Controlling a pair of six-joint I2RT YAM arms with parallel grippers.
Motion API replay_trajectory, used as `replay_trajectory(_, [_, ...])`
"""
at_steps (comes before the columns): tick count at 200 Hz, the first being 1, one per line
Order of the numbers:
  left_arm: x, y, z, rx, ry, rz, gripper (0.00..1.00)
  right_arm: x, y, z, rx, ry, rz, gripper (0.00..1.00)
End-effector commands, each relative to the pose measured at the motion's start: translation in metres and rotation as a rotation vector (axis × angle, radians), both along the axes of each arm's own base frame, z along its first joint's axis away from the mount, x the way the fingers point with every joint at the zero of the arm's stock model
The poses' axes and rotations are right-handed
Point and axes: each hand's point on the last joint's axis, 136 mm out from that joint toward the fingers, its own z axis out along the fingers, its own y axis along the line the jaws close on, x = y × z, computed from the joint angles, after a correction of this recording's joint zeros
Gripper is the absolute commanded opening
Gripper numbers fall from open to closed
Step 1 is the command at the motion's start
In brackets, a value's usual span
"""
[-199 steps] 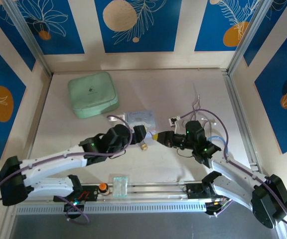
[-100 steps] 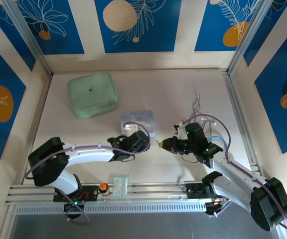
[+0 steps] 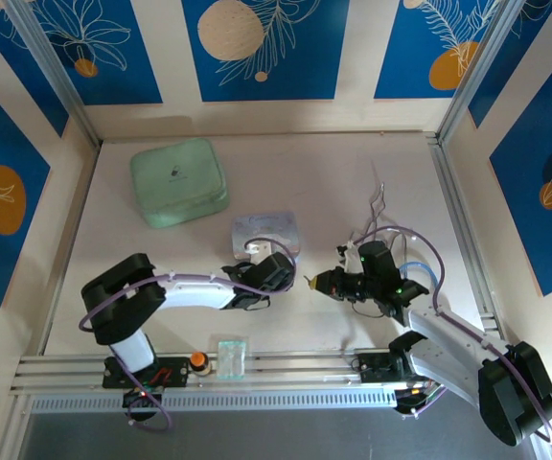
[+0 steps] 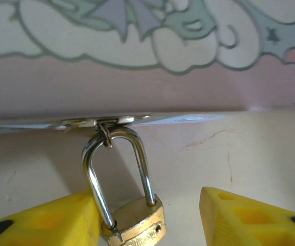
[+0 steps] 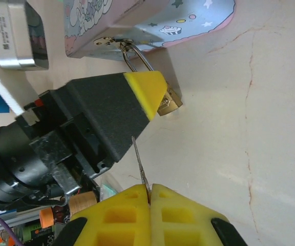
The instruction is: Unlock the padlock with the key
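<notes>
Now | left pincer gaping astride padlock | right pincer pinching key | padlock engraving illegible

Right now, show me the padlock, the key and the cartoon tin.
padlock [image 4: 136,225], left wrist view, brass body.
key [image 5: 140,164], right wrist view, thin blade.
cartoon tin [image 4: 137,56], left wrist view, printed wall.

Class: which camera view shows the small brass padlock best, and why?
The left wrist view: the brass padlock hangs close up from the printed tin's hasp, whole shackle visible. The right wrist view has it partly behind the left gripper's yellow fingertip. In the top view it is too small to tell.
</notes>
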Motion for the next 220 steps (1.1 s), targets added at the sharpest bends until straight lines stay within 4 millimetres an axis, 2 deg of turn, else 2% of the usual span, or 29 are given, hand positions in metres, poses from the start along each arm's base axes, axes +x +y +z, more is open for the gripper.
replay_trajectory(1, [0.000, 0.006, -0.011, 0.011, 0.024, 0.042, 0.48, -0.007, 0.000, -0.005, 0.015, 0.015, 0.023, 0.00])
replay_trajectory(33, [0.000, 0.016, -0.020, 0.068, 0.031, 0.063, 0.46, -0.006, 0.000, -0.005, 0.020, 0.018, 0.019, 0.00])
replay_trajectory(77, [-0.002, 0.011, -0.027, 0.035, 0.050, 0.069, 0.28, -0.005, 0.000, -0.008, 0.020, 0.027, 0.007, 0.00])
replay_trajectory(116, [-0.001, 0.008, -0.013, 0.000, 0.030, 0.067, 0.12, -0.007, 0.014, -0.010, 0.106, 0.114, 0.054, 0.00])
replay_trajectory(169, [-0.005, 0.012, -0.001, -0.216, 0.074, 0.176, 0.09, -0.008, 0.030, -0.016, 0.188, 0.311, 0.098, 0.00])
replay_trajectory(198, [-0.005, 0.019, 0.006, -0.304, 0.087, 0.265, 0.09, -0.005, 0.037, -0.021, 0.216, 0.364, 0.100, 0.00])
replay_trajectory(220, [-0.005, 0.017, 0.004, -0.404, 0.107, 0.316, 0.08, -0.004, 0.046, -0.022, 0.243, 0.384, 0.121, 0.00])
